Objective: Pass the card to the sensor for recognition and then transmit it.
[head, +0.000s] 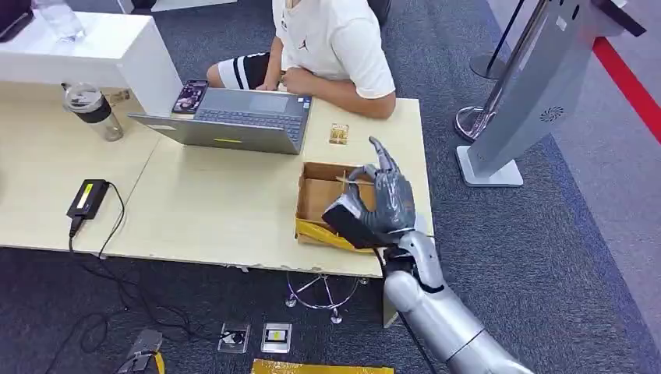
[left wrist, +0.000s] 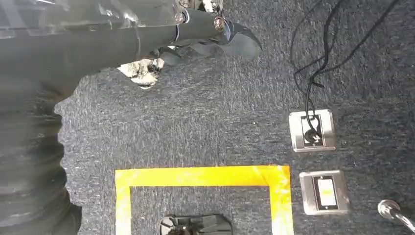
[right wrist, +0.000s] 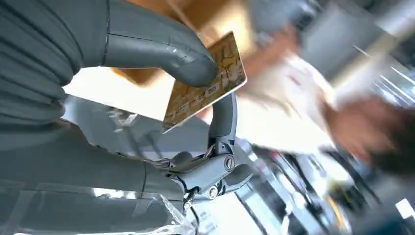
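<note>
My right hand (head: 380,201) hovers over an open cardboard box (head: 318,196) at the table's near right edge. It pinches a gold card (right wrist: 205,83) between the thumb (right wrist: 156,54) and a finger, and the other fingers are spread upward. In the head view the card (head: 352,178) appears only as a thin edge at the fingertips. A second gold card (head: 338,134) lies flat on the table beyond the box. A tall grey kiosk (head: 538,93) stands on the carpet to the right. My left hand (left wrist: 210,27) hangs over the floor and holds nothing.
A person in a white shirt (head: 335,39) sits behind an open laptop (head: 234,121) across the table (head: 203,210). A bottle (head: 93,109) and a black power adapter (head: 87,199) lie at left. Floor sockets (left wrist: 313,129), cables and yellow tape (left wrist: 203,176) are below.
</note>
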`<state>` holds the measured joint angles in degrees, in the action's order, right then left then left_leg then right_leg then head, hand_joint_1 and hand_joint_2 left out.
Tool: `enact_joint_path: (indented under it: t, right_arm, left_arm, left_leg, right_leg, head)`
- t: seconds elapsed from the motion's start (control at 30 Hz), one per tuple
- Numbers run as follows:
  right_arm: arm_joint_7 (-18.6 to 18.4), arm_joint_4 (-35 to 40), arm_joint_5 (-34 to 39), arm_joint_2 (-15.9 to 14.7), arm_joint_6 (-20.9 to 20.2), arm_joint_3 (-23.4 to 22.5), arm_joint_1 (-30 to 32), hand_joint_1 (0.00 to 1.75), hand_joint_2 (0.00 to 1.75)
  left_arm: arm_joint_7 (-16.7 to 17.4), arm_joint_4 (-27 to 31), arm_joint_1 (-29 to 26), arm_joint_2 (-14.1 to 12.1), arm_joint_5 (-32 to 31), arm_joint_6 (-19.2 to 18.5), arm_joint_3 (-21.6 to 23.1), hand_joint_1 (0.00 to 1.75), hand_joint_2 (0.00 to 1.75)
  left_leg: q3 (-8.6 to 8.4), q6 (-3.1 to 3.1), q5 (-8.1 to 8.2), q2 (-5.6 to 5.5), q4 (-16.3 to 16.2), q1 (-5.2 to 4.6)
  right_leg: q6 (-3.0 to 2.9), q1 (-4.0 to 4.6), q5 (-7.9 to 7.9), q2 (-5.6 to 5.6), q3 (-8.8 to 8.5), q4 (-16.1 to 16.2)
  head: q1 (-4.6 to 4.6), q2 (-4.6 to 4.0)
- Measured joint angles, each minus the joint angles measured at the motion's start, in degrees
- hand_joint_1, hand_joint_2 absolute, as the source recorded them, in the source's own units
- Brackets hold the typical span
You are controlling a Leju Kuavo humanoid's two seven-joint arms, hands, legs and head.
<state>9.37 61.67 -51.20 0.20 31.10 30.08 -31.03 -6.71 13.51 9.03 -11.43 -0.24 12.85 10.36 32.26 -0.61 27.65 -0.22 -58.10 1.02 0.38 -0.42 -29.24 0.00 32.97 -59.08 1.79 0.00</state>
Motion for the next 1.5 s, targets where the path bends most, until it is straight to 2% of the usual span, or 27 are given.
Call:
enact_joint_path:
  t: [0.07, 0.23, 0.33, 0.43, 0.53, 0.63, 0.77, 0.83, 1.1, 1.23, 1.27, 1.3, 1.33, 1.5]
  right_arm:
    - [1.58, 3.56, 2.88, -0.26, 0.99, -1.38, -1.35, 1.75, 1.75]
    - [1.4, 15.54, 6.9, -0.57, 0.07, -4.29, -3.63, 1.75, 1.75]
    - [0.92, 20.89, 10.35, -0.57, -3.19, -4.64, -4.85, 1.75, 1.75]
    - [0.9, 25.35, 8.42, -0.15, -6.56, -4.33, -6.33, 1.75, 1.75]
    - [0.18, 25.17, 5.08, 1.13, -10.07, -3.63, -8.33, 1.75, 1.75]
    - [2.36, 21.74, 3.24, 2.53, -9.44, -2.95, -10.41, 1.75, 1.75]
    - [2.5, 13.66, -0.76, 4.2, -9.33, -1.92, -13.7, 1.75, 1.75]
    - [2.71, 7.71, -3.95, 5.25, -7.82, -1.12, -15.92, 1.75, 1.75]
    - [1.29, -9.23, -7.47, 7.67, -6.79, 1.18, -20.75, 1.75, 1.75]
    - [0.37, -14.16, -8.78, 8.13, -6.2, 1.86, -21.15, 1.75, 1.75]
    - [0.29, -15.18, -9.11, 8.13, -5.96, 2.1, -21.35, 1.36, 1.75]
    - [0.09, -16.24, -9.44, 8.13, -5.83, 2.29, -21.55, 0.37, 1.75]
    - [-0.19, -17.61, -9.9, 8.13, -5.75, 2.53, -21.71, 0.0, 1.75]
    - [-1.42, -20.91, -10.88, 8.06, -5.02, 2.77, -21.71, 0.0, 1.75]
  left_arm:
    - [0.0, 0.0, -0.03, 0.09, -0.22, 0.15, 0.0, 0.0, 1.75]
    - [-0.13, -0.07, -0.04, 0.37, -0.64, 0.37, 0.0, 0.0, 1.75]
    - [-0.28, -0.11, 0.01, 0.57, -1.42, 0.22, 0.0, 0.0, 1.75]
    - [-0.22, -0.09, 0.54, 0.77, -2.69, -0.26, 0.04, 0.0, 1.75]
    - [0.44, -0.04, 1.75, 1.05, -3.76, -0.68, 0.18, 0.0, 1.75]
    - [1.05, -0.02, 2.7, 1.35, -4.54, -0.81, 0.22, 0.0, 1.75]
    - [1.97, 0.29, 3.98, 1.66, -5.82, -1.47, 0.24, 0.0, 1.75]
    - [2.62, 0.35, 4.85, 1.84, -6.8, -1.77, 0.28, 0.0, 1.75]
    - [3.96, 0.9, 6.69, 2.56, -8.33, -2.27, 0.33, 0.0, 1.75]
    - [4.52, 1.03, 7.14, 2.95, -8.81, -2.3, 0.33, 0.0, 1.75]
    - [4.59, 1.11, 7.26, 3.04, -8.85, -2.34, 0.33, 0.0, 1.75]
    - [4.68, 1.14, 7.43, 3.13, -8.9, -2.45, 0.35, 0.0, 1.75]
    - [4.98, 1.2, 7.63, 3.24, -9.01, -2.49, 0.37, 0.0, 1.75]
    - [5.18, 1.25, 7.84, 3.5, -9.27, -2.6, 0.39, 0.0, 1.75]
  left_leg:
    - [-0.03, 0.0, 0.0, 0.0, 0.0, 0.0]
    - [-0.04, 0.0, 0.0, 0.0, 0.0, 0.0]
    - [-0.04, 0.0, 0.0, 0.01, 0.0, 0.0]
    - [-0.02, 0.0, 0.0, 0.01, 0.0, 0.0]
    - [-0.02, -0.01, -0.01, 0.0, 0.01, 0.02]
    - [0.0, -0.01, -0.02, -0.01, 0.01, 0.02]
    - [0.02, 0.03, -0.09, -0.05, 0.01, 0.01]
    - [0.05, 0.01, -0.11, -0.11, 0.01, 0.01]
    - [0.12, 0.0, -0.11, -0.15, 0.0, 0.01]
    - [0.13, 0.0, -0.1, -0.14, 0.0, 0.01]
    - [0.13, 0.0, -0.1, -0.14, 0.0, 0.01]
    - [0.13, 0.01, -0.1, -0.14, 0.0, 0.01]
    - [0.12, 0.0, -0.11, -0.14, 0.0, 0.01]
    - [0.11, 0.0, -0.11, -0.1, 0.0, 0.01]
  right_leg:
    - [0.0, 0.0, 0.0, 0.0, -0.03, 0.0]
    - [-0.01, -0.01, 0.02, 0.0, -0.05, 0.0]
    - [-0.01, -0.01, 0.02, -0.01, -0.04, 0.0]
    - [-0.01, 0.0, 0.02, -0.01, -0.04, -0.01]
    - [-0.01, 0.02, 0.02, -0.02, -0.07, -0.01]
    - [-0.01, 0.02, 0.04, -0.03, -0.07, -0.03]
    - [0.0, 0.01, 0.06, -0.08, -0.07, -0.03]
    - [0.01, 0.01, 0.07, -0.15, -0.07, -0.03]
    - [0.01, 0.02, 0.06, -0.16, 0.02, -0.02]
    - [0.01, 0.02, 0.06, -0.16, 0.06, -0.02]
    - [0.01, 0.01, 0.06, -0.14, 0.05, -0.02]
    - [0.01, 0.01, 0.06, -0.15, 0.05, -0.01]
    - [0.01, 0.01, 0.06, -0.15, 0.04, -0.01]
    - [0.01, 0.01, 0.07, -0.12, 0.07, -0.01]
  head:
    - [0.04, 0.0]
    - [0.02, 0.0]
    - [0.02, 0.0]
    - [0.0, 0.0]
    - [0.0, 0.0]
    - [0.0, 0.0]
    - [0.02, 0.0]
    - [0.04, 0.0]
    - [0.04, 0.0]
    - [0.0, 0.0]
    - [0.02, 0.0]
    - [0.02, 0.0]
    - [0.0, 0.0]
    - [0.0, 0.0]
